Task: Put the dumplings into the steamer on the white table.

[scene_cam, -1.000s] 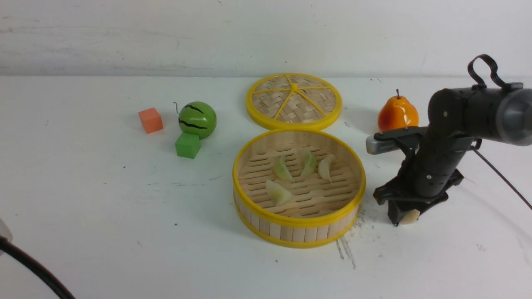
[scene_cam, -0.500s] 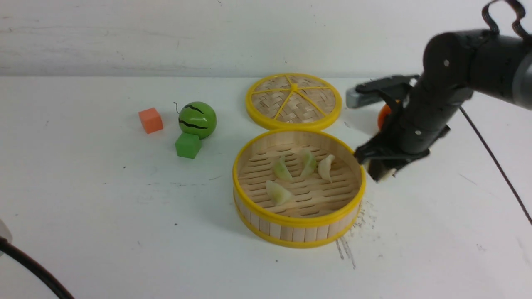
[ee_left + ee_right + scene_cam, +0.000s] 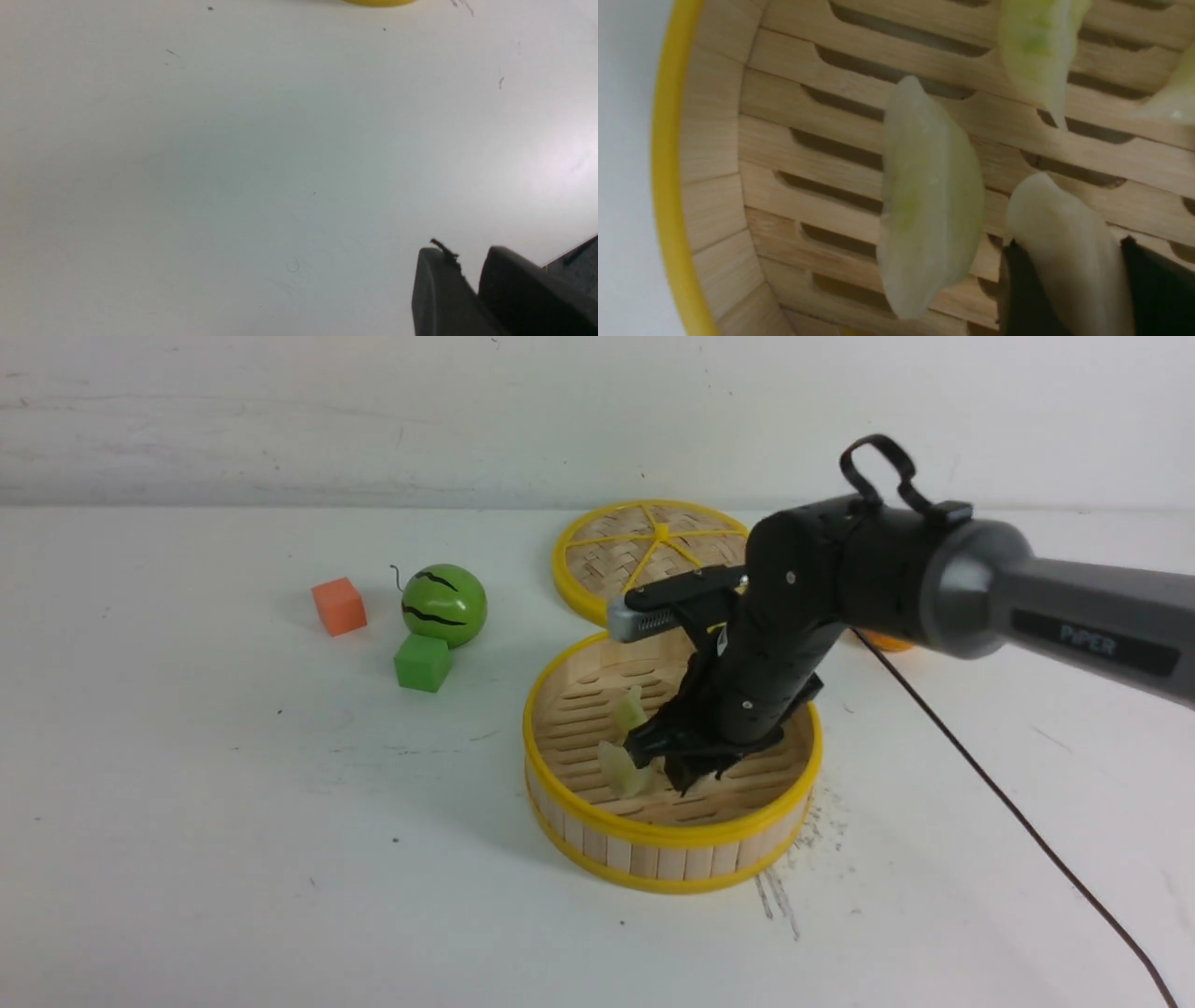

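Nearest, high above the white table and on the near side of the steamer: the left gripper, tips a little bit apart, with nothing to be seen between. No need to use it for this drop.

Next, inside the steamer, toward its near left side: a pale green dumpling, flat on the slats. Best left alone.

Just past that, over the middle of the steamer floor: the right gripper, clamped on a white dumpling, one finger snug on each side, round end poking out. Too hard to tell if touching the slats. Probably light as a button, smooth and a bit slippery, maybe firm like a toy with a tiny bit of give. Not likely to break, but could pop out if squeezed hard near the thin end. Best to hold by the fat middle, across the belly, softly. Then go low, open slowly and lift straight up, so as not to drag or bump the green dumpling close by.

Farther back in the steamer: another green dumpling, partly hidden by the gripper. Behind the steamer: the lid, not needed now. Looks almost done.
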{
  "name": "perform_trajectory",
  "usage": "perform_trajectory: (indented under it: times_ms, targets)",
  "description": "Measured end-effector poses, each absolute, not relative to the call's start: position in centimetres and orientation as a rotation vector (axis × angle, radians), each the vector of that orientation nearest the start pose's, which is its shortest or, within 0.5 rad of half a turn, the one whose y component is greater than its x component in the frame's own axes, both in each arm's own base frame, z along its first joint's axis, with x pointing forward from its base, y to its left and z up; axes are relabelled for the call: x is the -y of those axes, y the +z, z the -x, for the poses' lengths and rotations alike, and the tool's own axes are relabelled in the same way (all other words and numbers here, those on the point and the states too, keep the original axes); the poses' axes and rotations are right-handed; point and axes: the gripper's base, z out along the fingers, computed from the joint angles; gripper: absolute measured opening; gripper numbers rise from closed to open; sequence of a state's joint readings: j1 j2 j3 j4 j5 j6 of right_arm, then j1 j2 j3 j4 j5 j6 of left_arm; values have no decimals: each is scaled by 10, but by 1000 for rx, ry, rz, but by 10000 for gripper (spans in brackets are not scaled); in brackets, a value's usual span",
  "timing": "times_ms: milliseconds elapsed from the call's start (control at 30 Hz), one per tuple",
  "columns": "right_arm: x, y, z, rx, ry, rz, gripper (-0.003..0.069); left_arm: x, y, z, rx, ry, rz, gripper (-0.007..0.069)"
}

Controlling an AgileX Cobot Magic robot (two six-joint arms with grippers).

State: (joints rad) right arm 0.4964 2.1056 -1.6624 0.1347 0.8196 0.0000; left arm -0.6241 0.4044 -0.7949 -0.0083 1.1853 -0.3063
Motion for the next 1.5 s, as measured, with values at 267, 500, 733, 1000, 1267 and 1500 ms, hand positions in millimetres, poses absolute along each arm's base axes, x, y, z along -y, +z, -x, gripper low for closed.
perform_trajectory:
  times_ms: [267, 500, 733, 1000, 1267, 1500]
  targets:
    - [-223, 216, -392, -2728, 299, 580, 401, -14, 342, 3, -2155, -462, -221, 134]
    - [-205, 307, -356, -2617, 314, 679, 337, -39, 339, 27, -1984, -457, -161, 140]
    - [-175, 357, -301, -2542, 309, 754, 194, -50, 340, 36, -1875, -458, -130, 146]
    - [-134, 376, -227, -2284, 368, 647, 79, -51, 340, 36, -1874, -455, -122, 154]
    - [-92, 381, -156, -1920, 411, 514, 69, -51, 340, 36, -1874, -455, -121, 164]
    - [-66, 386, -111, -1703, 435, 448, 69, -51, 340, 36, -1874, -455, -121, 169]
